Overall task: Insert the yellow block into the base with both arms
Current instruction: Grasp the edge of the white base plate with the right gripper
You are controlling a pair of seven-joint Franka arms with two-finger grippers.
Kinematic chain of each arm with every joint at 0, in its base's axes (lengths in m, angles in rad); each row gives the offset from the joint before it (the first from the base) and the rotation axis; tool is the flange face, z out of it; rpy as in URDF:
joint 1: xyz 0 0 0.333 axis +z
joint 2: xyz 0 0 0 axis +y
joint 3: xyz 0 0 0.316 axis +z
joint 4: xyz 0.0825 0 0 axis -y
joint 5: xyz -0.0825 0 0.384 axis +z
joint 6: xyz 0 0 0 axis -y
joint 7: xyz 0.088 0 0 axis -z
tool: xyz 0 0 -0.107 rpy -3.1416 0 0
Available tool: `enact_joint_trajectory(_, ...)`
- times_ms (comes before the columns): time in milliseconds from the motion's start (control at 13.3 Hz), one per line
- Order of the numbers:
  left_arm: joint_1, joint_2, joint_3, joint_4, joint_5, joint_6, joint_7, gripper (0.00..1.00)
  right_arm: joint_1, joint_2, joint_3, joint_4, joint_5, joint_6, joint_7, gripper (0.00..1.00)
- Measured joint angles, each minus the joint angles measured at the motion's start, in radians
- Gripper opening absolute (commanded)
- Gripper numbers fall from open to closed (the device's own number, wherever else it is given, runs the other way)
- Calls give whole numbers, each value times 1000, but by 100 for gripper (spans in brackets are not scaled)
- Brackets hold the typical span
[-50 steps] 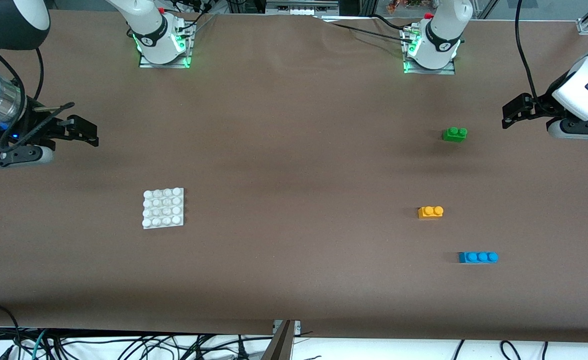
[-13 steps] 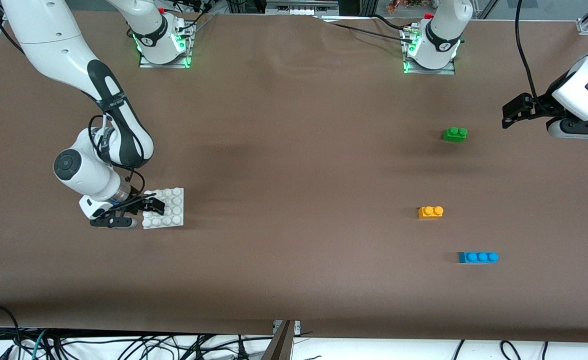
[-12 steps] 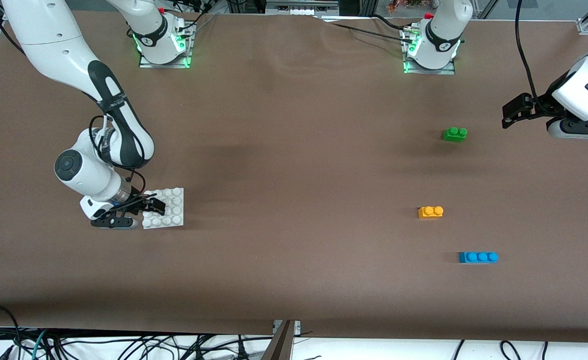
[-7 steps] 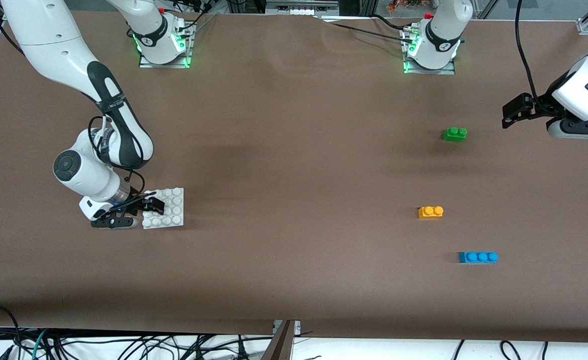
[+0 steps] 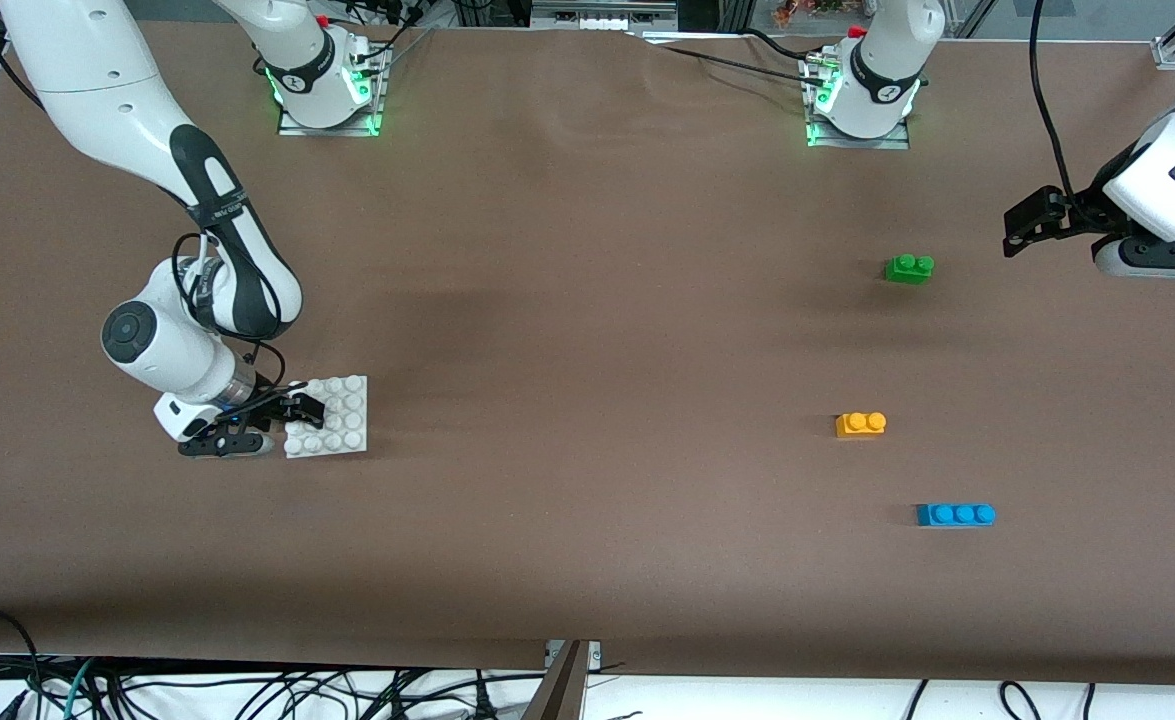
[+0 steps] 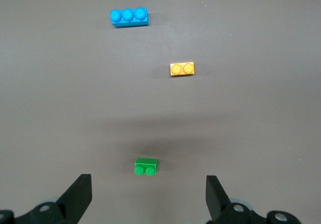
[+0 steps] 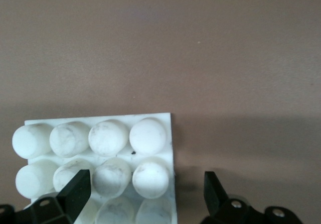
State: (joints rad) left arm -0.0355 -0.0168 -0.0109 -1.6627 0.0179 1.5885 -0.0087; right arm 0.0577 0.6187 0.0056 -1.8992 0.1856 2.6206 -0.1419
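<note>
The yellow block (image 5: 860, 424) lies on the brown table toward the left arm's end, also in the left wrist view (image 6: 182, 69). The white studded base (image 5: 347, 420) lies toward the right arm's end. My right gripper (image 5: 309, 412) is low at the base's side toward that end and open. In the right wrist view the right gripper (image 7: 144, 190) has one finger over the studs of the base (image 7: 100, 138) and the other over bare table beside its edge. My left gripper (image 5: 1017, 225) waits open over the table's end, with nothing between its fingers (image 6: 148, 196).
A green two-stud brick (image 5: 909, 268) lies farther from the front camera than the yellow block, close to the left gripper (image 6: 145, 166). A blue three-stud brick (image 5: 955, 514) lies nearer the camera (image 6: 129, 17). Both arm bases stand along the table's back edge.
Since the earliest frame the right arm has come from the table's end down to the base. Over the last second it only shifts slightly. The left arm has not moved.
</note>
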Motion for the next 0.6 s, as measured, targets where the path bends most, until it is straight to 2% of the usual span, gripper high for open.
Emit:
enact_joint_trajectory(226,0,0,0,0,0,0,0,100,0,1,0,0,1,1,0,99)
enact_joint_trajectory(376,0,0,0,0,0,0,0,100,0,2,0,0,1,2,0,91)
enact_joint_trajectory(602,0,0,0,0,0,0,0,100,0,3,3,2,4,4,0,72)
